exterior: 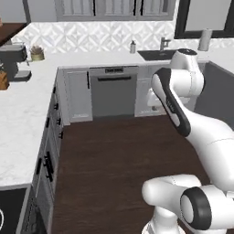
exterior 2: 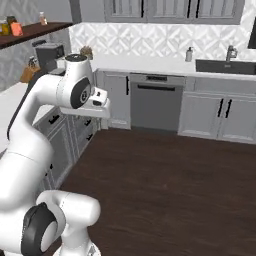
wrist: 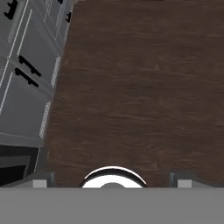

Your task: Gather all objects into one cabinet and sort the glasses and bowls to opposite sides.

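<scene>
White arm is folded above the dark wood floor, well apart from the counter. Gripper jaws stand released, grasping nothing. Small objects, too blurred to identify, rest on the brown shelf.

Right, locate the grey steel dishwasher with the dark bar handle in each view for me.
Left base view: the dishwasher stands upper centre, under the white counter.
Right base view: the dishwasher stands upper centre, slightly right of the middle.
Hand view: the camera looks down at the dark wooden floor beside grey drawer fronts.
Shared landmark: that dark floor, which runs up to the dishwasher's foot in both base views.
</scene>
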You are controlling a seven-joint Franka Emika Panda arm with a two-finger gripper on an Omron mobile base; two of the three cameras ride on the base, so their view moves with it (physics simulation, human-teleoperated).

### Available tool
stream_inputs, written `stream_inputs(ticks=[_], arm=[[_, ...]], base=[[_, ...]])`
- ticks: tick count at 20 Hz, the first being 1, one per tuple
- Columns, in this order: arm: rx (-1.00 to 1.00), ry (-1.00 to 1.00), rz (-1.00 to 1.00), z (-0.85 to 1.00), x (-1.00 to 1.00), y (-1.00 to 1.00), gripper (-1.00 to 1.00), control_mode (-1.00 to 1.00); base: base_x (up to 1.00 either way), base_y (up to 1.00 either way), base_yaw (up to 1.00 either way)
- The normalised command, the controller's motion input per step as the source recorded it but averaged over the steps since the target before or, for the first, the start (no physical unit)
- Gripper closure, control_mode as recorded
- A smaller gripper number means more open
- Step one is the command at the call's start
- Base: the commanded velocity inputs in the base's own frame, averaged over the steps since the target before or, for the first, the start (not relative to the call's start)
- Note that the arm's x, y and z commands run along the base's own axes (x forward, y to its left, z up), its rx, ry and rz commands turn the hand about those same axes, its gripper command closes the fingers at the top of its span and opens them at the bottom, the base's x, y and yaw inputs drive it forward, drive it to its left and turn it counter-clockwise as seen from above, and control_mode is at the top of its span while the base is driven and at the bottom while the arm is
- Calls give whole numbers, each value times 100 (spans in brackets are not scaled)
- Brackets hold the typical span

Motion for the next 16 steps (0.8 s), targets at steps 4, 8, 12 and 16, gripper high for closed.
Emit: stream_inputs(ticks=[4, 8, 12, 16], arm=[[0, 0, 0, 0, 0, 0, -100, 100], [0, 0, 0, 0, 0, 0, -100, 100], [0, 0, 0, 0, 0, 0, -100, 100], [0, 0, 0, 0, 0, 0, -100, 100]], base=[[85, -2, 76], [54, 0, 89], [35, -3, 94], [25, -9, 96]])
